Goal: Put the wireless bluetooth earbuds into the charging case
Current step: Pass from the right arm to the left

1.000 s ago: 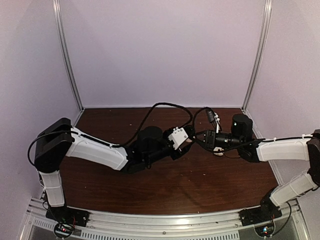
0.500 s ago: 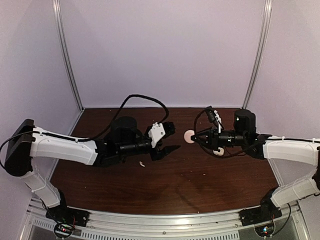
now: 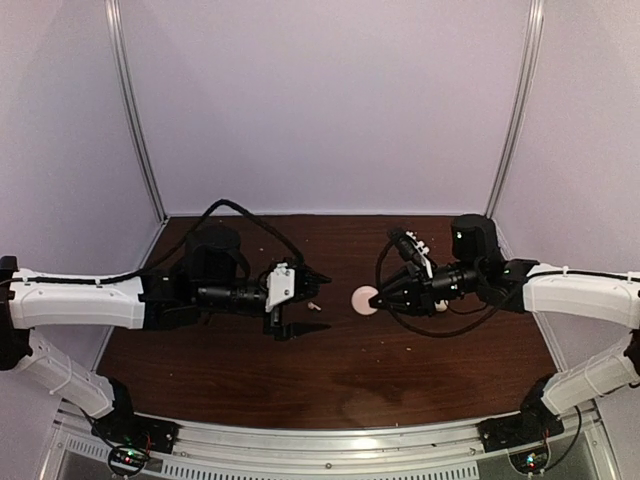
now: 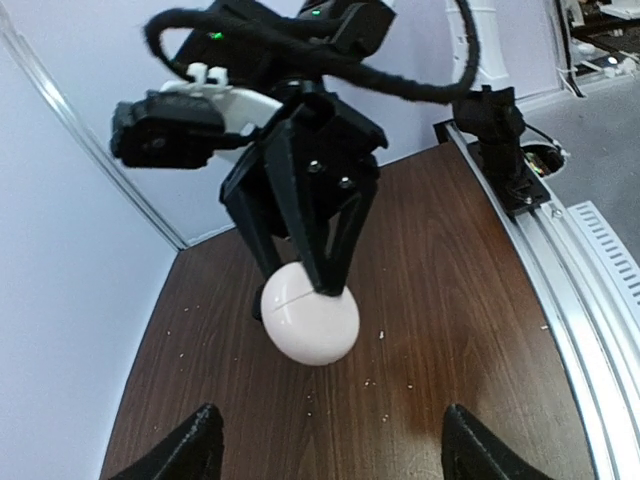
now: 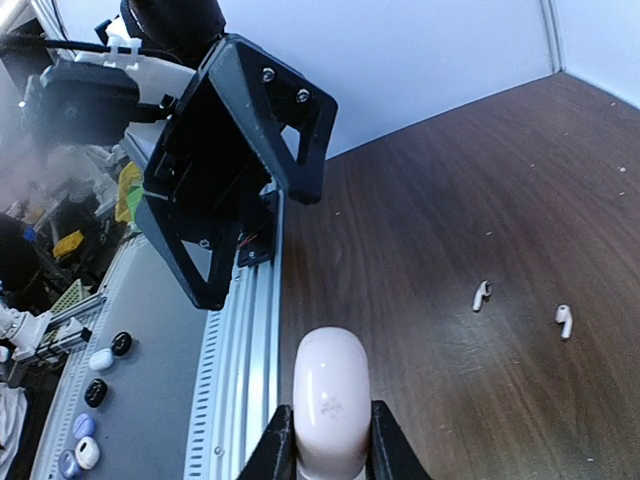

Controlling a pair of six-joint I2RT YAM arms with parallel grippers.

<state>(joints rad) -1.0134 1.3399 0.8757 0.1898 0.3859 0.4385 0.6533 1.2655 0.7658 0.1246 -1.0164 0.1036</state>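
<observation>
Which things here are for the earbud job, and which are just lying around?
For the job: round pinkish-white charging case, in the right gripper; two tiny white stemmed earbuds; open left gripper.
Just lying about: pale crumbs on the brown wooden table.

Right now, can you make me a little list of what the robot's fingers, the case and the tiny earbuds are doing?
left fingers: open, nothing between them, facing the case
right fingers: shut on the charging case
charging case: whitish, rounded, lid closed, seems lifted off the table
earbuds: two white ones with short stems, lying loose on the table, apart from each other
table: dark brown wood
earbuds in case: none yet
</observation>
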